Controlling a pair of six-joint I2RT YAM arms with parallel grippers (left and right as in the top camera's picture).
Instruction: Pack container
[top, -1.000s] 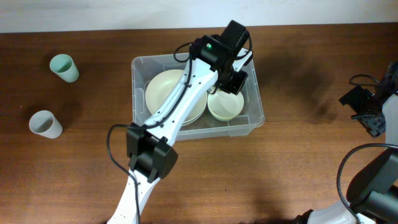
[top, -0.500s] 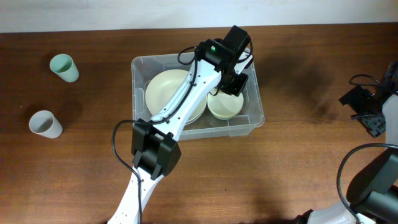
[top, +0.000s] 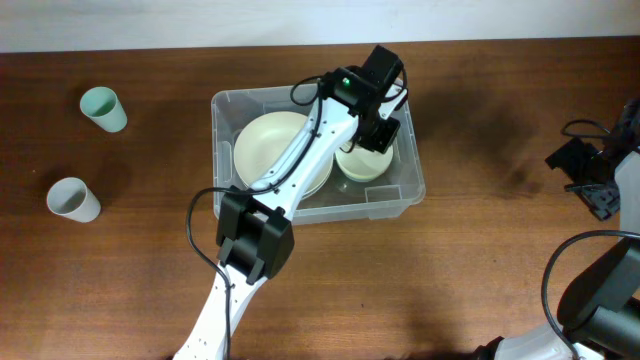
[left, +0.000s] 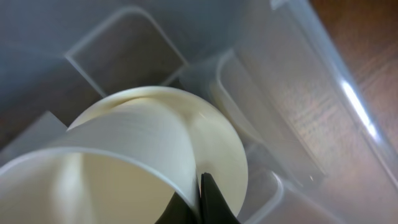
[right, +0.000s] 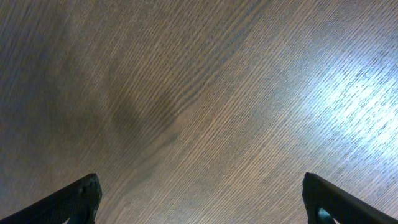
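Reaching into the container (top: 222, 140), which sits mid-table, the left gripper (left: 199, 200) is pinched narrow on the rim of a small cream bowl (top: 362, 168). That bowl is in the bin's right half, just beside a larger cream bowl (top: 262, 142); whether it rests on the bin's floor I cannot tell. Off at the table's right edge, the right gripper (right: 200, 202) hangs wide apart over bare wood (top: 480, 260). Two cups (top: 103, 108) stand far left.
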